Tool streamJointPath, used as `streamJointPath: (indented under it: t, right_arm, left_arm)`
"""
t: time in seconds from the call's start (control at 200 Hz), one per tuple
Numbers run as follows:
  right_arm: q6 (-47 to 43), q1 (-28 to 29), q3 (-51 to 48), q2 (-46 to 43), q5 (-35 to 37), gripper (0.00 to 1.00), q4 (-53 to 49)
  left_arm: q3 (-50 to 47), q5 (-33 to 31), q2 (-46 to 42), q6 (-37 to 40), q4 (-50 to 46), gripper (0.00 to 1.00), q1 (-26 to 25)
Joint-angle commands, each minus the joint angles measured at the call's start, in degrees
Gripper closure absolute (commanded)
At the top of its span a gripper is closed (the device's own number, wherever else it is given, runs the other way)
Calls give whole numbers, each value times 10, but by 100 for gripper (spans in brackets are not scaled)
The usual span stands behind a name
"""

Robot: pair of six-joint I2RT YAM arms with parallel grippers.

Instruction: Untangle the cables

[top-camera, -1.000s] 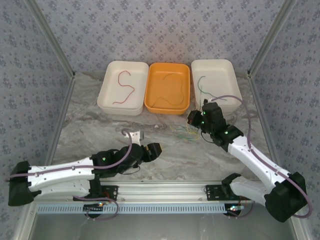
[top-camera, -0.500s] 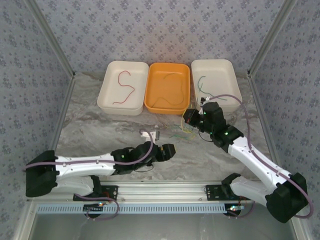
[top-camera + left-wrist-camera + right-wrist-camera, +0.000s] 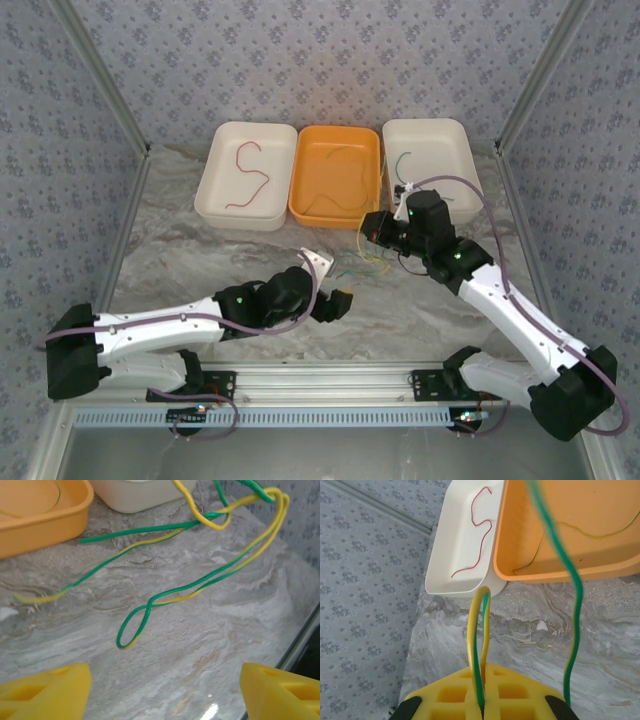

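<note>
A red wire (image 3: 266,178) lies in the left white tray (image 3: 215,195). The left gripper (image 3: 332,280), fingers spread and empty, faces the green-yellow cables (image 3: 165,597) tangled on the marble table (image 3: 200,260) before the orange tray (image 3: 300,210). The right gripper (image 3: 481,690) is clamped on one loop, beside the right white tray (image 3: 445,135).

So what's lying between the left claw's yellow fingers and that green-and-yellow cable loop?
Nothing. In the left wrist view, the stretch between the open left gripper and the green-and-yellow cable loop ahead of it is bare marble table.
</note>
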Motion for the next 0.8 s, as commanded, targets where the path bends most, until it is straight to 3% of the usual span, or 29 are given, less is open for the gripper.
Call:
streamJointPath:
  t: [0.0, 0.325, 0.565, 0.66, 0.74, 0.799]
  right_arm:
    - [-16, -2, 22, 15, -32, 100, -24]
    - [-15, -2, 32, 25, -56, 100, -31]
    - [-10, -2, 32, 19, -63, 100, -31]
    - [-9, -3, 32, 16, -59, 100, -31]
    - [-9, -7, 32, 12, -53, 100, -30]
    - [-10, -15, 32, 7, -49, 100, -28]
  left_arm:
    - [-3, -9, -1, 93, -1, 20, 0]
    - [25, -19, 73, 186, 36, 21, 4]
    - [64, -36, 131, 205, 65, 26, 17]
    - [81, -46, 151, 206, 69, 41, 17]
    - [89, -42, 161, 201, 69, 69, 17]
    - [94, -40, 166, 196, 58, 97, 17]
